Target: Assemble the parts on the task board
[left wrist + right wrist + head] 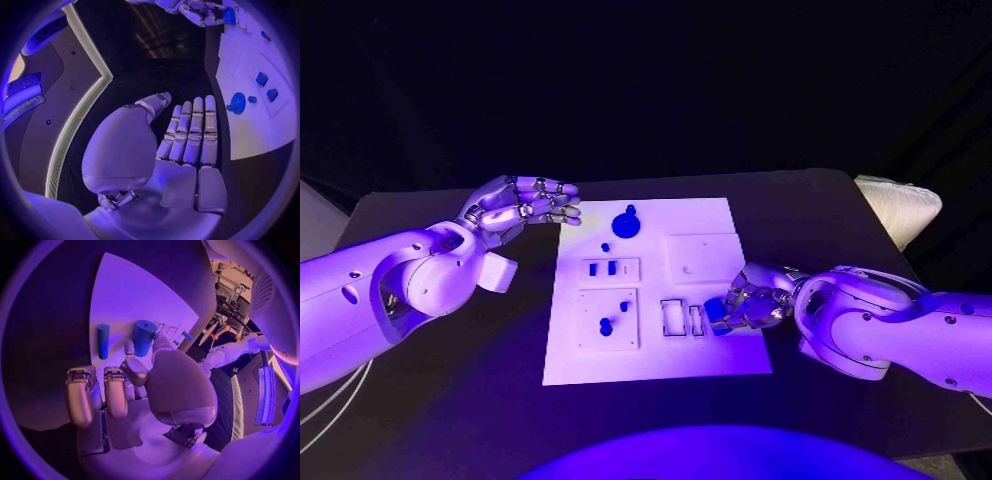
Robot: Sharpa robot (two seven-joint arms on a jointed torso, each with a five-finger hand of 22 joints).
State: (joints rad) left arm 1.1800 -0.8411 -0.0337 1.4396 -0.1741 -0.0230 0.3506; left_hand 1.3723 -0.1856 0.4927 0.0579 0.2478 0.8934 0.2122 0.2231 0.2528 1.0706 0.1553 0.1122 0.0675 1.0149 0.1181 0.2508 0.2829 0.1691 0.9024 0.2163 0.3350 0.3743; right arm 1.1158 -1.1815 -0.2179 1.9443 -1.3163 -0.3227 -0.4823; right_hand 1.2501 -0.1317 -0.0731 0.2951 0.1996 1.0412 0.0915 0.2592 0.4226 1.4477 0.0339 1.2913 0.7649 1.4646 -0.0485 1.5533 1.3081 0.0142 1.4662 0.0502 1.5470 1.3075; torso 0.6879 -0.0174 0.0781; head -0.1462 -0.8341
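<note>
At the board's [653, 365] near right edge, the right hand [750, 300] pinches a blue peg [143, 337] beside the slots [682, 318]; keeping it upright should help seating. Beyond the board's far left corner, the left hand [519, 207] hangs wide.

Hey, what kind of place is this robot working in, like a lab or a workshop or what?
Most likely a robotics lab or demo booth. A black table carries a white task board with small blue parts; black backdrop behind, coloured light over everything. The right hand holds a blue part; the left hand hovers open.
</note>
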